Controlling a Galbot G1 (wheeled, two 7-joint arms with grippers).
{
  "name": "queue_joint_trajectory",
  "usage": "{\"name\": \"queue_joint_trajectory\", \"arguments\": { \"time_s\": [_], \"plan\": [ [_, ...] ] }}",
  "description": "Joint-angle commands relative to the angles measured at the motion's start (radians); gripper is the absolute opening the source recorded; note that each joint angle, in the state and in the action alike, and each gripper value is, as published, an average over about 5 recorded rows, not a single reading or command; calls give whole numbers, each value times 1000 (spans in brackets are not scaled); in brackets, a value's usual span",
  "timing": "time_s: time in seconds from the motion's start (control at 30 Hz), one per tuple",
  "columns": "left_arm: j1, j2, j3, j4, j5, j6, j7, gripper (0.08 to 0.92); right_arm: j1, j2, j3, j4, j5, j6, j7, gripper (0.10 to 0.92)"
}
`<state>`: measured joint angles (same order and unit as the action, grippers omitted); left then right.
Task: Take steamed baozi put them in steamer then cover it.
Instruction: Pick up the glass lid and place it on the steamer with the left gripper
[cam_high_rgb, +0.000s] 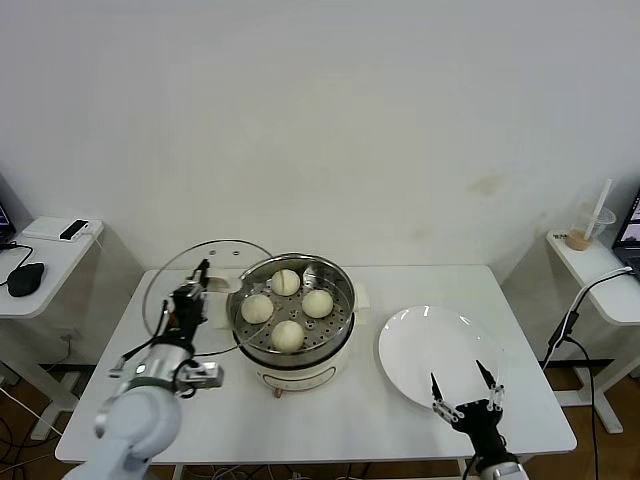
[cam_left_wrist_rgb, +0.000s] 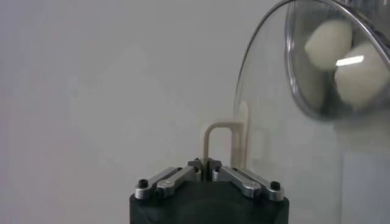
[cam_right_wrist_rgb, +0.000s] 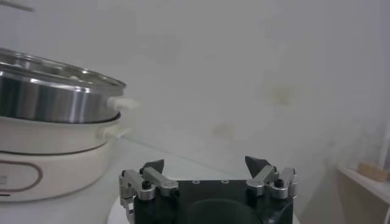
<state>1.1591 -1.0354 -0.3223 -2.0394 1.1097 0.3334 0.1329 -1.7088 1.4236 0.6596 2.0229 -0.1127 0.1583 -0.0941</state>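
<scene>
On the white table (cam_high_rgb: 400, 420), at its middle, sits the steamer (cam_high_rgb: 296, 345), steel pot on a white base, with four steamed baozi (cam_high_rgb: 288, 335) resting on the perforated tray inside, one toward each side. Just beside the pot on the robot's left, held up on edge and tilted, stands the cover (cam_high_rgb: 165, 290), its metal rim reaching over the left part of the pot's opening. Clamped on the cover's cream handle (cam_left_wrist_rgb: 210, 143) is the left gripper (cam_high_rgb: 193, 283), jaws pressed fully together around the thin loop, seen clearly from the left wrist. Through the glass in that same view show blurred pale buns. Near the table's front edge on the right, over the near rim of the flat white plate (cam_high_rgb: 420, 350), hangs the right gripper (cam_high_rgb: 465, 380), fingers spread wide and gripping nothing, well apart from the steamer.
</scene>
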Motion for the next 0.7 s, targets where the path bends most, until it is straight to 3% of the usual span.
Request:
{"name": "queue_joint_trajectory", "arguments": {
  "time_s": [0.03, 0.4, 0.7],
  "plan": [
    [-218, -125, 221, 143, 161, 92, 79, 127, 0, 58, -31, 2, -103, -2, 17, 823],
    [-211, -348, 207, 247, 337, 104, 146, 127, 16, 56, -42, -35, -119, 14, 38, 823],
    [-221, -410, 212, 280, 365, 106, 144, 127, 24, 59, -63, -52, -126, 14, 39, 823]
  ]
}}
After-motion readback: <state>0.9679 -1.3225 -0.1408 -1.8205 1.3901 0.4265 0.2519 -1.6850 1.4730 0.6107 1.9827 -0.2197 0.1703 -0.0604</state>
